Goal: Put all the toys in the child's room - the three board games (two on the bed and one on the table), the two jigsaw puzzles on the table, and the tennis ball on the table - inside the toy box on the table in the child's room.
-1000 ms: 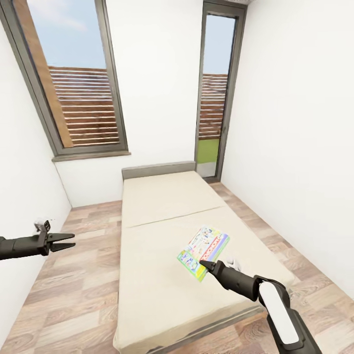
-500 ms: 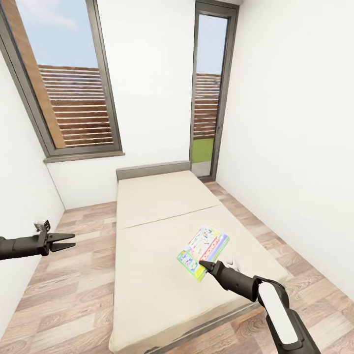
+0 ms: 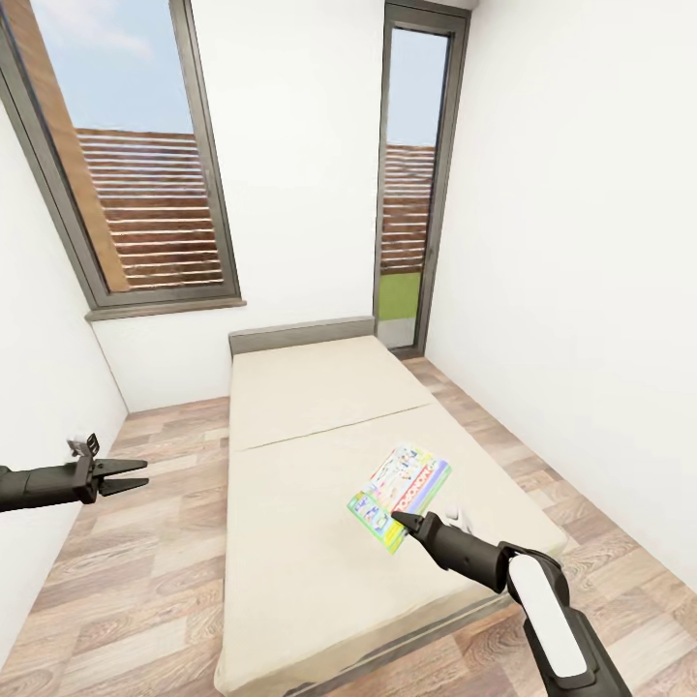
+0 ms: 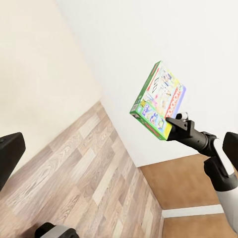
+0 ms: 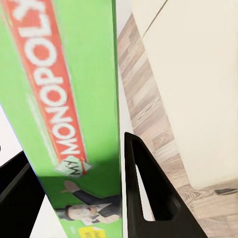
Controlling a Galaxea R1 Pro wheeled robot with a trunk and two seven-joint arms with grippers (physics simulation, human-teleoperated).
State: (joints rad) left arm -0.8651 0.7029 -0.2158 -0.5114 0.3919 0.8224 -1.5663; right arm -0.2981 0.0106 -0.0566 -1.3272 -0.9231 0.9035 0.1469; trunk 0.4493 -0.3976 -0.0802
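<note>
The right pincer (image 3: 399, 524) grips the near edge of a green-edged Monopoly board game (image 3: 401, 494), its fingers (image 5: 148, 198) closed on either side of the box, which is held tilted just above the bed (image 3: 310, 455). The left pincer (image 3: 131, 474) hangs open and empty over the wood floor (image 3: 145, 571) beside the bed. With the box held by one edge only, it would likely be best carried slowly and level to keep it from pivoting or slipping before the toy box.

Bright, flat daylight from the window (image 3: 136, 174), barely any shadows on the bed (image 3: 310, 484); wide-angle stretch near the window frame.
</note>
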